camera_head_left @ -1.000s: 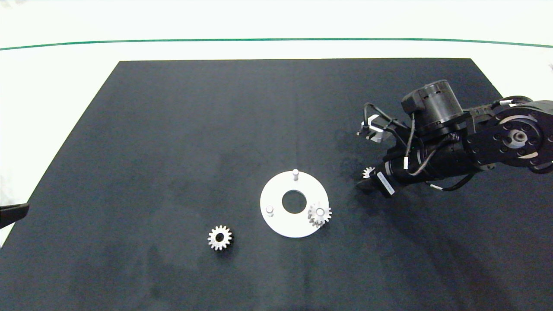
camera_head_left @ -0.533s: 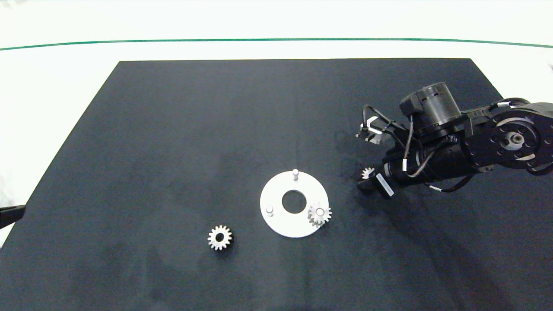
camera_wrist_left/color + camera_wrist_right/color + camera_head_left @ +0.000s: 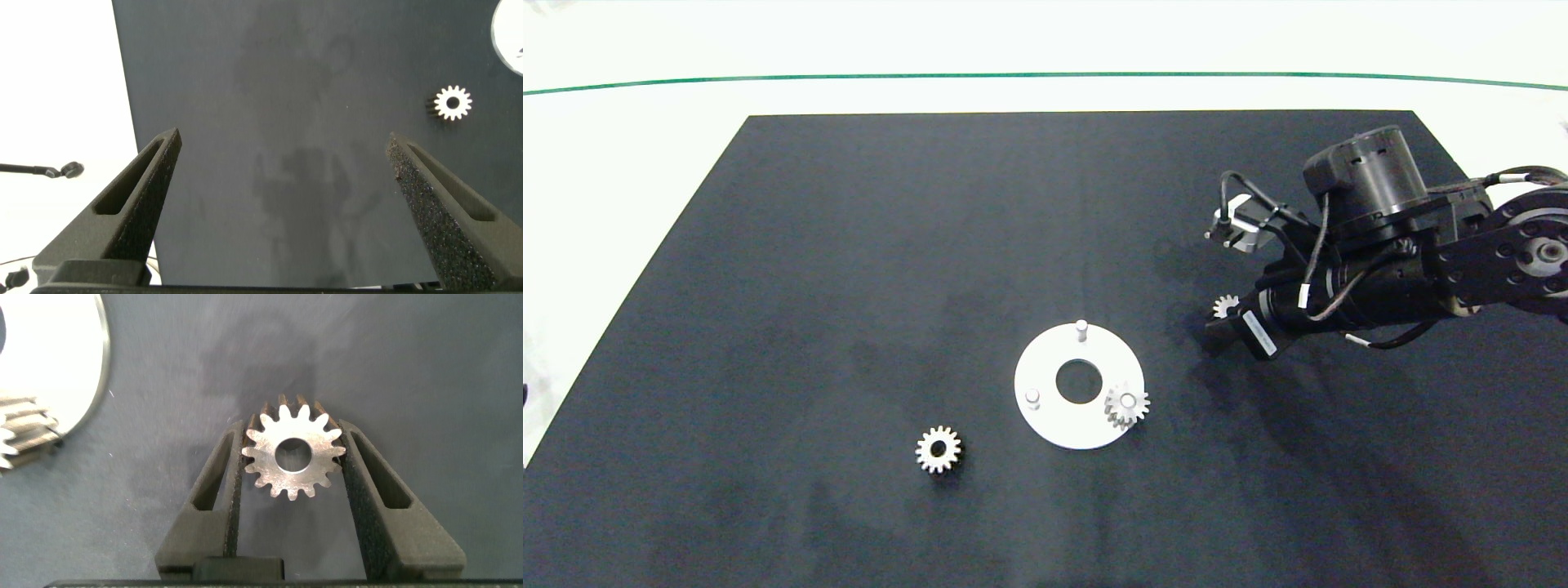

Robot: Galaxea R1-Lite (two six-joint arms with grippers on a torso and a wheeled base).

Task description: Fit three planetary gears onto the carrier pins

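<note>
The white disc (image 3: 1045,408) lies on the black mat with its three carrier pins. One planetary gear (image 3: 1127,403) sits on the front right pin. The back pin (image 3: 1081,328) and the front left pin (image 3: 1032,398) are bare. A second gear (image 3: 938,449) lies flat on the mat, left of the disc. My right gripper (image 3: 1222,315) is right of the disc, shut on the third gear (image 3: 292,453), which is held flat between its fingers above the mat. My left gripper (image 3: 283,139) is open over the mat's left edge, holding nothing.
The black mat (image 3: 849,245) covers most of the white table (image 3: 645,122). A green line (image 3: 1045,75) runs across the table's far side. The right arm's dark body (image 3: 1388,261) reaches in over the mat's right part.
The right gripper has lifted and drawn slightly back and right with its gear. The left arm's tip has left the head view's left edge.
</note>
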